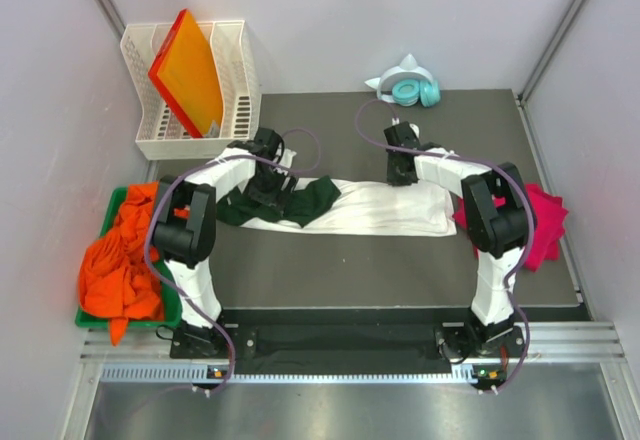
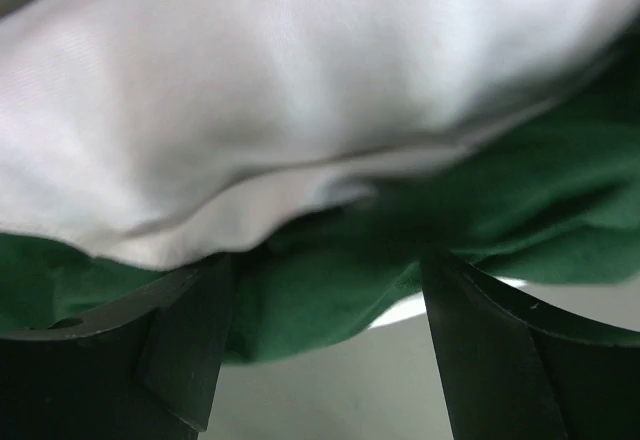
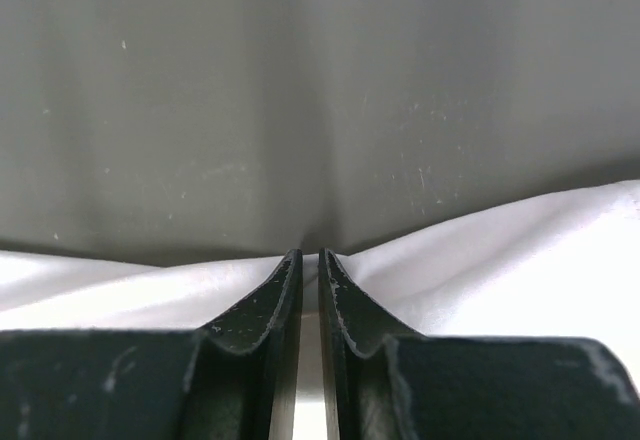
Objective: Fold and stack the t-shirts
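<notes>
A white t-shirt (image 1: 385, 208) lies stretched across the middle of the dark table, with a green t-shirt (image 1: 305, 203) bunched over its left end. My left gripper (image 1: 268, 182) hangs over that left end, open; its wrist view has green cloth (image 2: 330, 290) and white cloth (image 2: 260, 110) just past its spread fingers (image 2: 190, 330). My right gripper (image 1: 402, 168) is at the white shirt's far edge, shut on a pinch of the white fabric (image 3: 500, 260); its wrist view has the two fingers (image 3: 280, 300) nearly touching with cloth between.
A green bin (image 1: 93, 315) of orange shirts (image 1: 120, 260) sits at the left table edge. A magenta shirt (image 1: 545, 222) lies at the right edge. A white rack (image 1: 240, 80) with an orange folder and teal headphones (image 1: 412, 90) stand at the back.
</notes>
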You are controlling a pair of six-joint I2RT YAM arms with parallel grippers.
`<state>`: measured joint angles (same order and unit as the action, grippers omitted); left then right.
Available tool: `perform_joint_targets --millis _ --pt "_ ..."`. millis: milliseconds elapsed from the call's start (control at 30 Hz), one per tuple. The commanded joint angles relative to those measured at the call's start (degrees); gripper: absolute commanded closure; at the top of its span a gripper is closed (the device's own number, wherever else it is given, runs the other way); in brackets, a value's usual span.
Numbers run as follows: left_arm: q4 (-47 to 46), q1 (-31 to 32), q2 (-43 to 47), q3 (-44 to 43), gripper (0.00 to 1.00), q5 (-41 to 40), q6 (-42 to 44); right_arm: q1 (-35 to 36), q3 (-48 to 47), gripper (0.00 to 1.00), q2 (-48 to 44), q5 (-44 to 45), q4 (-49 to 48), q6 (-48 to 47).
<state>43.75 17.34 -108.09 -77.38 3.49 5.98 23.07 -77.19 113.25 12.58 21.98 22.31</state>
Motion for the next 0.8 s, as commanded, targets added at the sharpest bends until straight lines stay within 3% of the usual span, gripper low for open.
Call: perform_joint_targets --millis 0,200,533,767 --pt "1.34 0.06 -4.58 -0.93 0.23 -2.25 0.44 -0.74 -2.26 0.87 -0.93 1.66 0.78 -0.07" --pt "2.66 -0.20 -6.79 -4.09 0.26 -4.90 0.96 -0.83 1.15 0.89 0.04 1.66 2.72 -0.33" --pt "-0.59 -1.44 12.79 -0.58 0.23 5.91 0.97 -0.83 1.07 0.89 -0.57 1.66 2.37 0.11" --pt "4.50 -1.44 19.06 7.76 0.26 4.78 1.84 -0.92 2.04 0.89 -1.63 1.84 1.93 0.02"
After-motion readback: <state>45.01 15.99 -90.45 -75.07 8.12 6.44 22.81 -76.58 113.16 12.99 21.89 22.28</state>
